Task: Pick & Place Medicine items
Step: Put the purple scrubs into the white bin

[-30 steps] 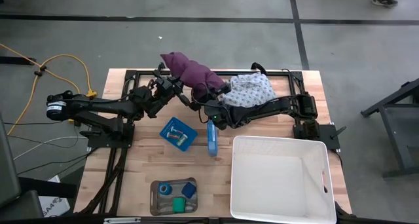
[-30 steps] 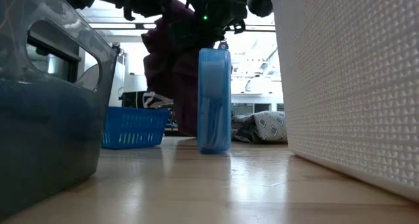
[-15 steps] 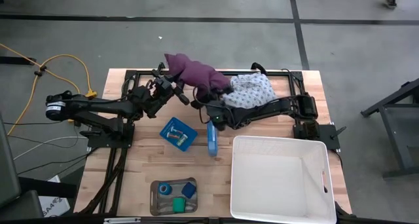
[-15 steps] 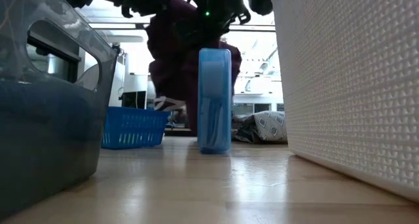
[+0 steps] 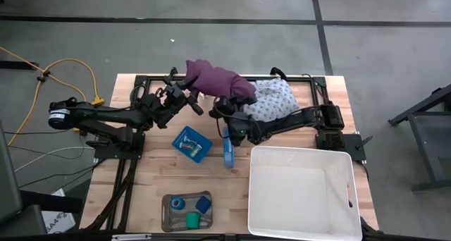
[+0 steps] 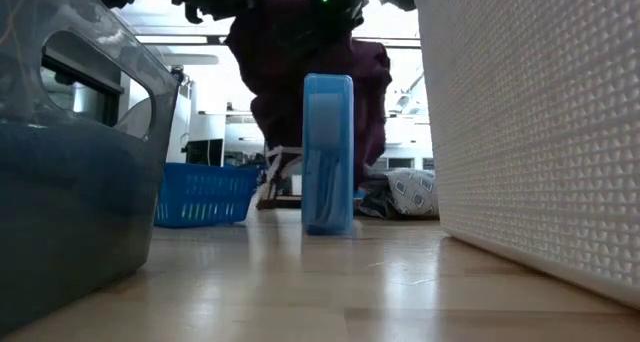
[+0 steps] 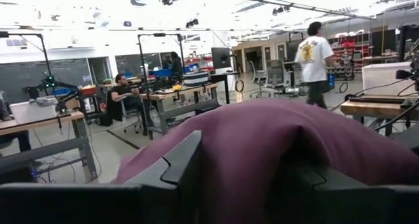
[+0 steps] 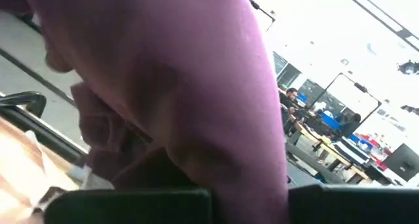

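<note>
Two grippers: both at the purple cloth (image 5: 217,79), behind the blue basket (image 5: 191,144).
Left gripper (image 5: 184,99): fingers parted, cloth just ahead, apparently not clamped.
Right gripper (image 5: 227,108): closed on the cloth, carrying it.
Medicine items (image 5: 187,204): untouched in the grey tray (image 5: 168,216), well below the basket.
Clearance: white bin (image 5: 301,192) walls are well away from both grippers.

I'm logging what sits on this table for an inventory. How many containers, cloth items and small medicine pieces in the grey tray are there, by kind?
Containers: 4 (white bin, blue basket, upright blue case, grey tray)
Cloth items: 2 (purple cloth, patterned cloth)
Medicine pieces in the tray: 3 (blue roll, green roll, blue block)
Total: 9
</note>
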{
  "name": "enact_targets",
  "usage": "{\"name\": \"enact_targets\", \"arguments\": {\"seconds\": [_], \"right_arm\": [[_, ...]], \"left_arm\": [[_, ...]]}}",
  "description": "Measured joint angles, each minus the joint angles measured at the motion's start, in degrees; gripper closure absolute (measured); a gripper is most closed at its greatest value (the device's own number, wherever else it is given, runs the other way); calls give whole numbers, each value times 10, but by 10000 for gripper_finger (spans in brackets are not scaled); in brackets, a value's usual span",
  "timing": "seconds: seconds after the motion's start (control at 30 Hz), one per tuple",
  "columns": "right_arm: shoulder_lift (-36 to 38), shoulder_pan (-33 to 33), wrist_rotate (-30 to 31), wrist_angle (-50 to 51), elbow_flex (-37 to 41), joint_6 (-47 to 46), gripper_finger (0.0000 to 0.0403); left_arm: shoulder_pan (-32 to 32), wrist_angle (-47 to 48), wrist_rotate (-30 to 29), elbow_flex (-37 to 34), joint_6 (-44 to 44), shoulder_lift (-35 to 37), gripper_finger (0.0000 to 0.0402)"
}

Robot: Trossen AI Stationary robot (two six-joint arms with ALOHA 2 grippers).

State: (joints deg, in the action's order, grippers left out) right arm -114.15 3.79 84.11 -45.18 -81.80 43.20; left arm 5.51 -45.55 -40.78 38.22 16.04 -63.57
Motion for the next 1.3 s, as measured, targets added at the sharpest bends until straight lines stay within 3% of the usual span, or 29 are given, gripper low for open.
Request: {"name": "enact_targets", "arguments": {"seconds": [0.73,1.3], "right_arm": [[106,-16,-52,-71,0,76,382],[185,-16,-81,-64,0,115,379]], "left_arm": [[-9,3,-18,0,1,0,265],[-9,5,-18,0,-4,0,265]]}}
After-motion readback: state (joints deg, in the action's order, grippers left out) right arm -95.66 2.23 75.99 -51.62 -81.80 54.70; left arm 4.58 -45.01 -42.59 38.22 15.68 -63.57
